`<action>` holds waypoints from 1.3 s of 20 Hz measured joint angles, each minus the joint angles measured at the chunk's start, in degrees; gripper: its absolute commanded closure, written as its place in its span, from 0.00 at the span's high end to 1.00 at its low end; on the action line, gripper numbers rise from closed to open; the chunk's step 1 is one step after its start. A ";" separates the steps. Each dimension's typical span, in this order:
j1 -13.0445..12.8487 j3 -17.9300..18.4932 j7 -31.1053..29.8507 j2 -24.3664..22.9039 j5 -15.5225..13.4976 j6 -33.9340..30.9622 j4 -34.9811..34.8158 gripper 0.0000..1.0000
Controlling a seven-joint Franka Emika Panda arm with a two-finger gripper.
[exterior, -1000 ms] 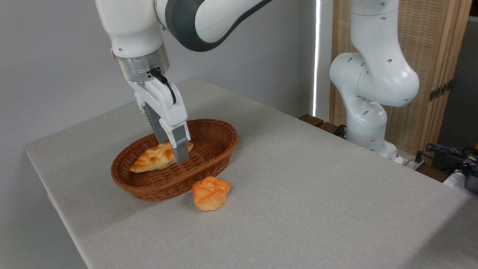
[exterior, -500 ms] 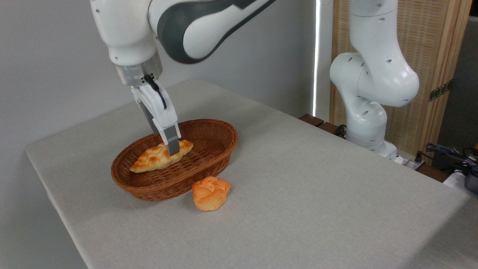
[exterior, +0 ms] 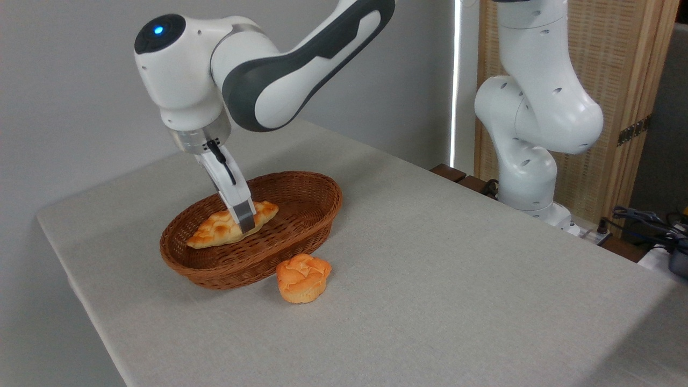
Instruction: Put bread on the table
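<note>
Bread is what has to come out of the basket, and it has not yet left it. Largest in view is the surface [exterior: 430,279], a wide top under plain pale cloth, with plenty of bare room to the right of the basket. Over it reaches the white and grey arm [exterior: 279,70], bent down toward the left side. The brown wicker basket [exterior: 301,226] sits on the surface, an oval with a woven wall. Inside it lies the bread [exterior: 215,232], a long braided loaf with pointed ends, resting on the basket floor with one end toward the near left rim. Just outside the basket, near its front wall, stands a small round orange bun [exterior: 302,278]. The tool [exterior: 245,221] is down on the right half of the loaf; one finger shows in front of the crust and the other is hidden behind, so I cannot tell whether it has clamped the loaf.

By my reading the step in hand is the grasp. Next comes a firm pinch, a straight lift clear of the rim, then a move sideways to bare cloth, away from the bun.
</note>
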 measured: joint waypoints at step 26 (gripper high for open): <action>-1.96 -1.74 -0.07 4.48 2.70 4.40 0.00 0.39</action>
